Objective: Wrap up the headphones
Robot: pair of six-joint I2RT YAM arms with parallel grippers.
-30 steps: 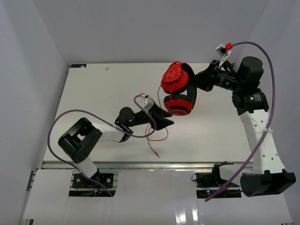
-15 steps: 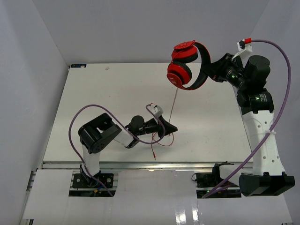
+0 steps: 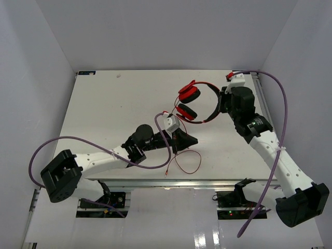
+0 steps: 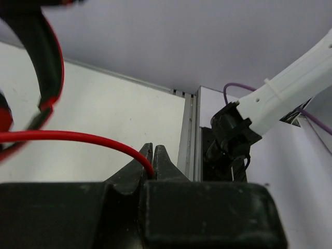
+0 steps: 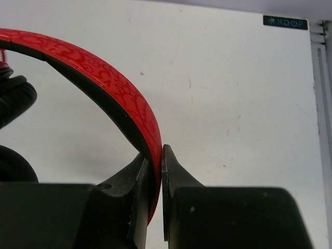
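The headphones (image 3: pixel 188 102) hang over the table's middle right, red with black ear pads, both cups toward the left. My right gripper (image 3: pixel 220 105) is shut on their headband (image 5: pixel 106 74), which runs between the jaws (image 5: pixel 154 151). The thin red cord (image 3: pixel 188 162) drops from the cups and loops on the table near the front edge. Just below the cups, my left gripper (image 3: pixel 191 140) is shut on the cord (image 4: pixel 78 136), which bends into its closed fingertips (image 4: pixel 154 151). Part of the headband (image 4: pixel 50 62) shows at the upper left of the left wrist view.
Thick purple cables (image 3: pixel 72 140) trail from both arms. A metal rail (image 3: pixel 155 182) runs along the table's front edge. A small dark label (image 5: pixel 285 22) sits at a far table corner. White walls enclose the table on three sides.
My right arm has swung the headphones down, still well above the table. My left gripper has closed on the cord and shifted slightly.
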